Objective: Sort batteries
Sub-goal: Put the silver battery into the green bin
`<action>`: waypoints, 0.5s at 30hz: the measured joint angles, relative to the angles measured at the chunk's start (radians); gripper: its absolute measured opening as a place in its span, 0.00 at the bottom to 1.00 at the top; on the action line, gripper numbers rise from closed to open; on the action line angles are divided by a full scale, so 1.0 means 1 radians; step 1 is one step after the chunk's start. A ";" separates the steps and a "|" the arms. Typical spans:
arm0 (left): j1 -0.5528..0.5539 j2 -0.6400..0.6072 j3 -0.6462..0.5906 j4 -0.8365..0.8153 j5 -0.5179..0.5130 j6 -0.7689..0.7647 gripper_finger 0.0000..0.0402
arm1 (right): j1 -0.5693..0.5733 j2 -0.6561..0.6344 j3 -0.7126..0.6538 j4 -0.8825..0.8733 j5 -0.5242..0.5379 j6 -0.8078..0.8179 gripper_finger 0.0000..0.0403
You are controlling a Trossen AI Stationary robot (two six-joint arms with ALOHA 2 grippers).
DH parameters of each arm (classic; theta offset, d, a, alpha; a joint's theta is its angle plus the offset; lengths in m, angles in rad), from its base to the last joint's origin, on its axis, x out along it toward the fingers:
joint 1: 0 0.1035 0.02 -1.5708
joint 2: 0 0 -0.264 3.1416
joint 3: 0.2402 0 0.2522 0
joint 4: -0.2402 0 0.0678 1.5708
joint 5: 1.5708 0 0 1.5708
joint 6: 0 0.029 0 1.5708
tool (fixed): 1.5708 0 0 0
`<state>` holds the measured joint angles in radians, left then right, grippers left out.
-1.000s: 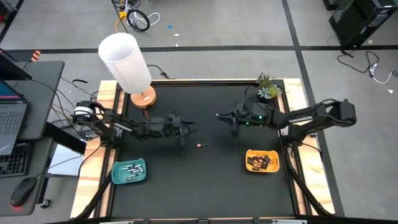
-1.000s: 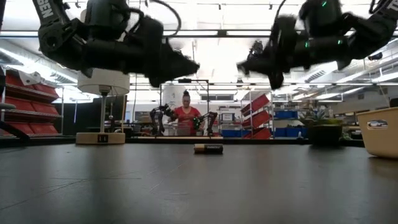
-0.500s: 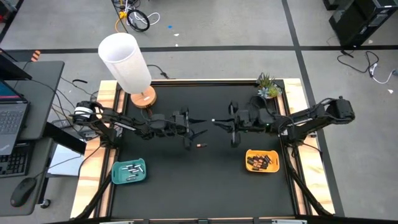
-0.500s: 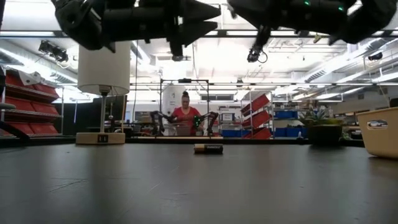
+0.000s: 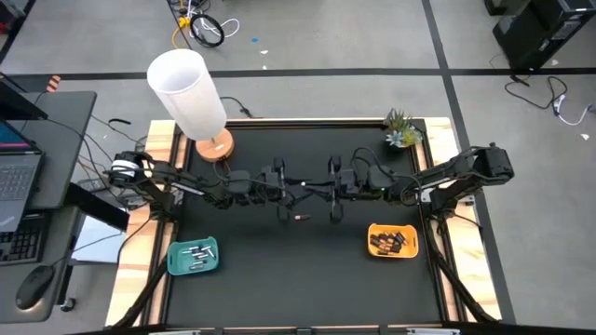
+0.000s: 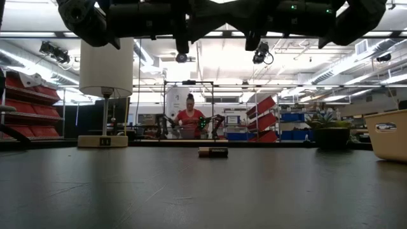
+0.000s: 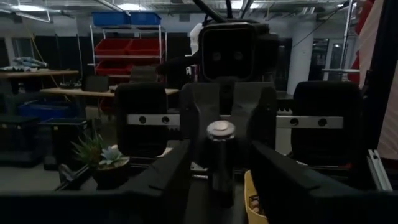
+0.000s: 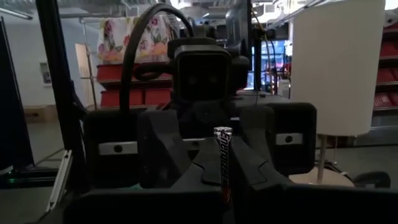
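My two grippers meet tip to tip above the table's middle: left gripper (image 5: 298, 190), right gripper (image 5: 318, 190). Between them stands one dark battery (image 8: 222, 155) with a silvery upper end (image 7: 219, 129). My right gripper (image 8: 222, 171) is shut on it. My left gripper (image 7: 219, 163) is open, a finger on either side of the battery with a gap showing. A second dark battery (image 5: 300, 217) lies on its side on the table (image 6: 213, 152). Pale batteries lie in the teal tray (image 5: 173, 267), dark ones in the orange tray (image 5: 372, 232). My right gripper pinches the battery's lower part (image 8: 222, 177) between its two fingers. The fingers come level from the table's right side and lie across the battery. The battery stands upright, its silvery end (image 8: 222, 132) above the fingers, lifted clear of the table.
A white-shaded lamp (image 5: 191, 88) stands at the far left corner and a small potted plant (image 5: 400, 130) at the far right corner. The orange tray (image 6: 389, 133) sits near the right edge. A person stands in the room beyond the table.
My right gripper has moved toward the table's left and slightly nearer, until it faces the left gripper. My left gripper has moved a little toward the right. The two now stand tip to tip. The battery on the table has stayed put.
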<state>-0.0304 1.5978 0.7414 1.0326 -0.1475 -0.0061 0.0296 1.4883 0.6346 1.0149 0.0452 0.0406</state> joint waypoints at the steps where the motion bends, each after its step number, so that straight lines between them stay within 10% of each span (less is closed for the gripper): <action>1: 0.000 0.000 0.000 0.001 0.000 0.007 0.39 | 0.001 0.000 0.000 -0.002 0.003 0.000 0.00; 7: 0.000 -0.001 0.001 -0.011 0.029 0.020 0.19 | 0.003 -0.026 0.000 -0.043 -0.012 -0.001 0.01; 15: 0.001 -0.001 0.001 -0.054 -0.008 0.025 0.21 | 0.003 -0.035 0.000 -0.100 0.032 0.046 0.01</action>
<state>-0.0294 1.5970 0.7425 0.9785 -0.1554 0.0188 0.0330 1.4532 0.6346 0.9153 0.0769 0.0865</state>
